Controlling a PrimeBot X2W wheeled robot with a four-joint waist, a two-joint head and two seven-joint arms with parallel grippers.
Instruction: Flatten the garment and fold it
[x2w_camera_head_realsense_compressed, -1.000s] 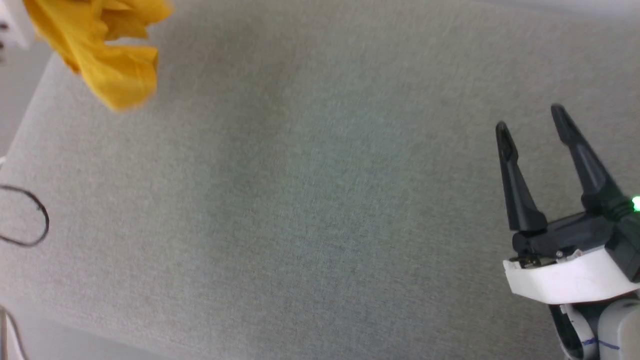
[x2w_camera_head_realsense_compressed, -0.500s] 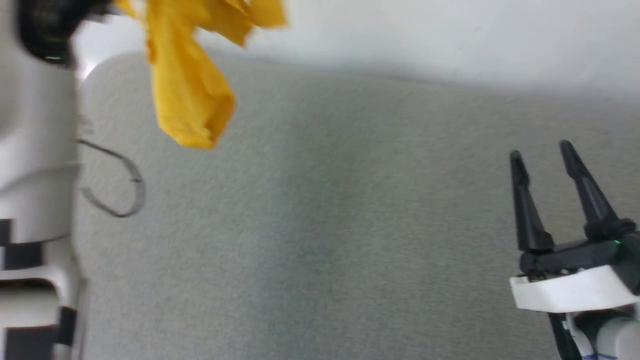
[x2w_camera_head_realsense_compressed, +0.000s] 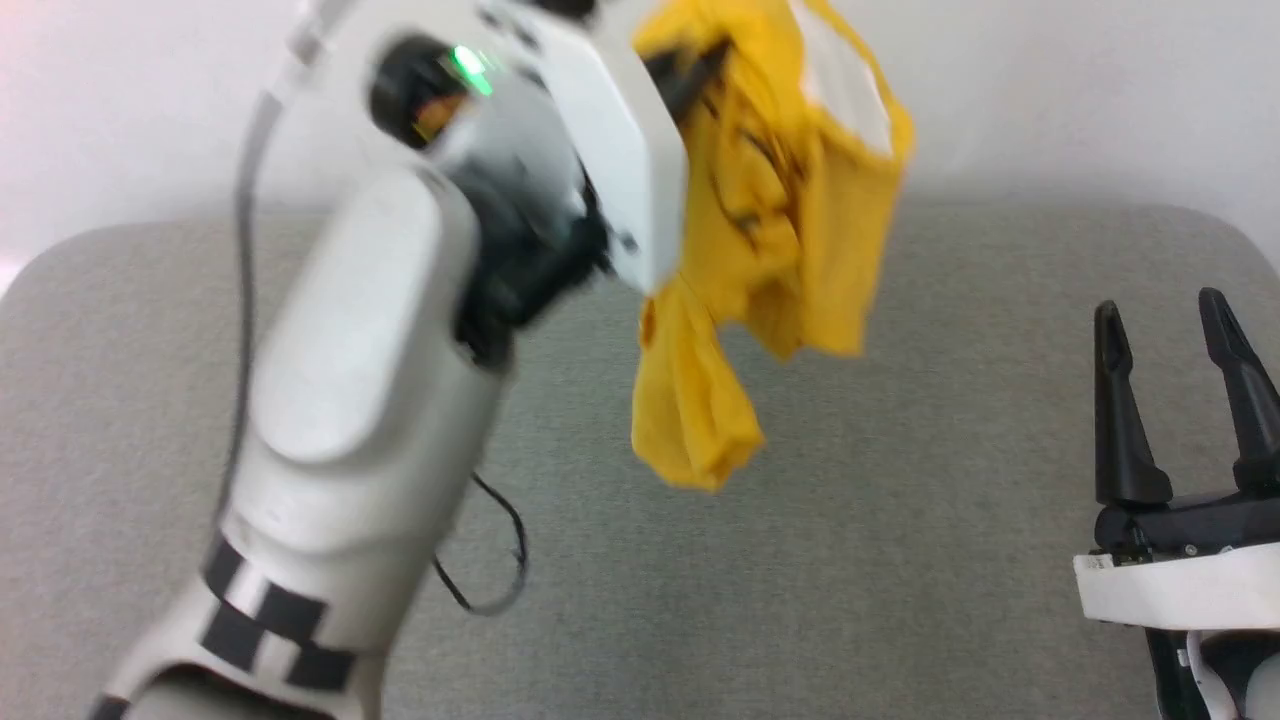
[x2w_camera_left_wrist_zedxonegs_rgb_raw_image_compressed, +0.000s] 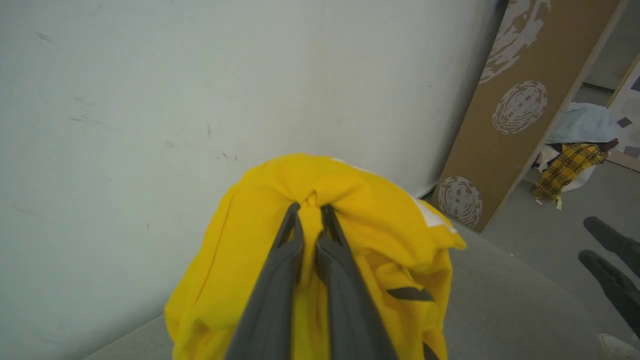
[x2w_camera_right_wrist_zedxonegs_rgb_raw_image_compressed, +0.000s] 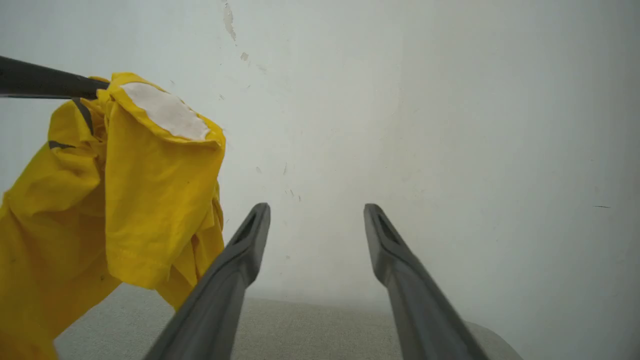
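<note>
Step in hand: the garment (x2w_camera_head_realsense_compressed: 800, 240) is held aloft for spreading. The left tool (x2w_camera_left_wrist_zedxonegs_rgb_raw_image_compressed: 310, 210) is clenched on a bunched fold, and the garment hangs crumpled above the far middle of the bench (x2w_camera_head_realsense_compressed: 900, 580). The right tool (x2w_camera_head_realsense_compressed: 1158, 305) stands released and empty, near right. The next move likely requires the left tool to release the garment onto the bench.

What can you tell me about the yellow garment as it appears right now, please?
The garment is a mustard-yellow shirt of thin, soft-looking cloth, with a white patch and dark stripes showing. It hangs bunched and crumpled, a loose end drooping lowest. The left gripper has its fingers shut on a pinch of cloth at its top, holding it above the grey fabric surface.
</note>
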